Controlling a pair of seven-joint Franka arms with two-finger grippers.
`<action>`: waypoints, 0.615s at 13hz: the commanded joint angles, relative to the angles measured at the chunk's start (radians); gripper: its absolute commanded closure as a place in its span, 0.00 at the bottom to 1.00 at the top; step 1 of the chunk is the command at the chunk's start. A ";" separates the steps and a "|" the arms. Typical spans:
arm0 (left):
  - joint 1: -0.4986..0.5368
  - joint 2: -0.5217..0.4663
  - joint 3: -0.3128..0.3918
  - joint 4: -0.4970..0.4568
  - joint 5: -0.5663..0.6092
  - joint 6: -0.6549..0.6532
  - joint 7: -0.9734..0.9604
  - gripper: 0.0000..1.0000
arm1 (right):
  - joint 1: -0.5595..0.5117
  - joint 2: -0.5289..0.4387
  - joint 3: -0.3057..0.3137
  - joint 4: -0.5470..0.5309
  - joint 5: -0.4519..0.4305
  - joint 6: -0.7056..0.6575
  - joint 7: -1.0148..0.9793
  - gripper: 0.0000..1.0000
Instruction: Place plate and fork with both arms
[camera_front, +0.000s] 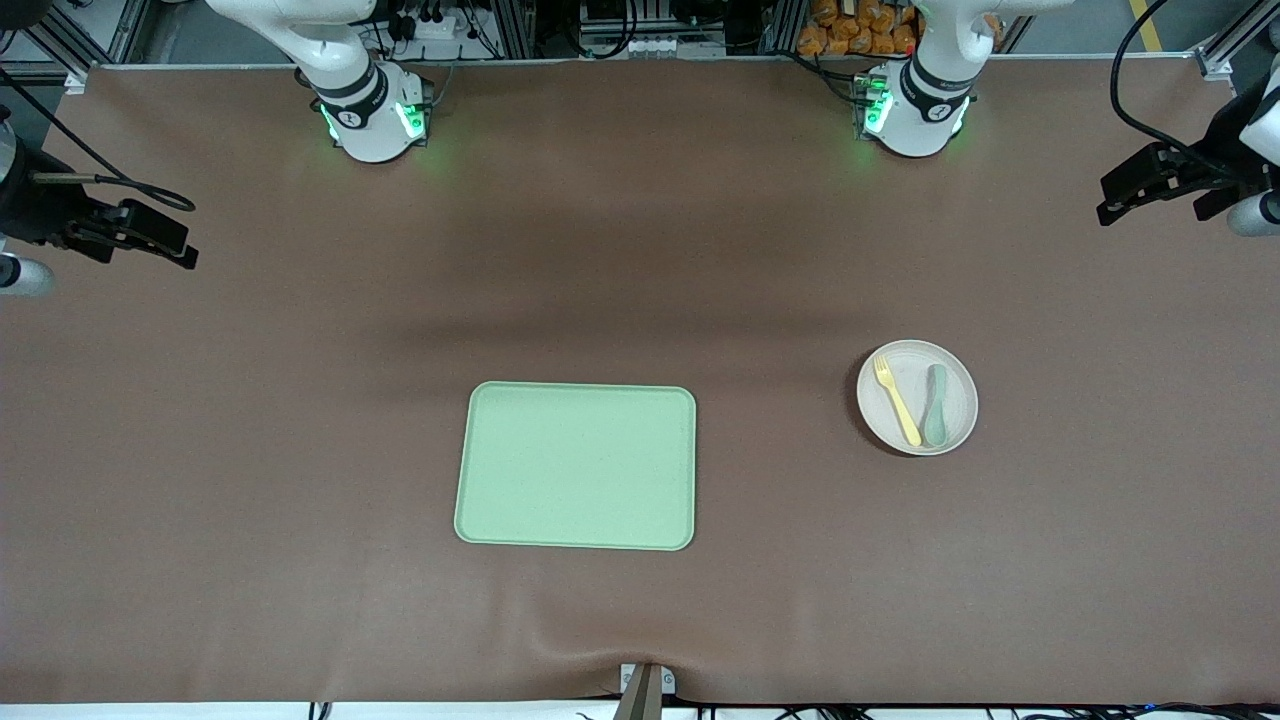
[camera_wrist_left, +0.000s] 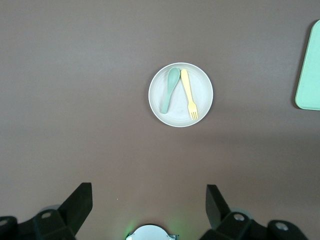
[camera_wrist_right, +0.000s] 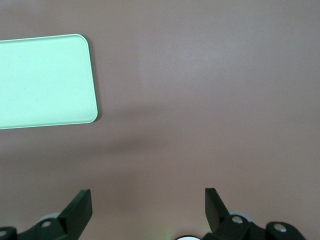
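The round off-white plate (camera_front: 958, 388) (camera_wrist_left: 177, 114) lies on the brown table toward the left arm's end, apart from the tray. On it lie the pale yellow fork (camera_front: 897, 400) (camera_wrist_left: 189, 95) and, beside it, a grey-green spoon (camera_front: 936, 405) (camera_wrist_left: 169, 90). My left gripper (camera_front: 1110, 205) (camera_wrist_left: 149, 197) hangs open and empty high over the left arm's end of the table. My right gripper (camera_front: 185, 250) (camera_wrist_right: 148, 200) hangs open and empty over the right arm's end, with bare table under it.
A rectangular light green tray (camera_front: 577, 466) (camera_wrist_left: 310, 70) (camera_wrist_right: 45, 80) lies near the table's middle, with nothing on it. The two arm bases (camera_front: 370, 115) (camera_front: 915, 110) stand along the table edge farthest from the front camera.
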 joint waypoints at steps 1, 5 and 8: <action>0.001 -0.004 -0.003 -0.003 0.001 0.009 -0.005 0.00 | -0.002 -0.005 -0.002 0.010 0.008 -0.010 0.012 0.00; 0.004 0.044 0.003 -0.004 0.001 0.023 -0.009 0.00 | -0.002 -0.005 -0.002 0.010 0.008 -0.012 0.012 0.00; 0.037 0.087 0.003 -0.099 0.001 0.159 -0.012 0.00 | -0.002 -0.005 -0.004 0.010 0.008 -0.012 0.012 0.00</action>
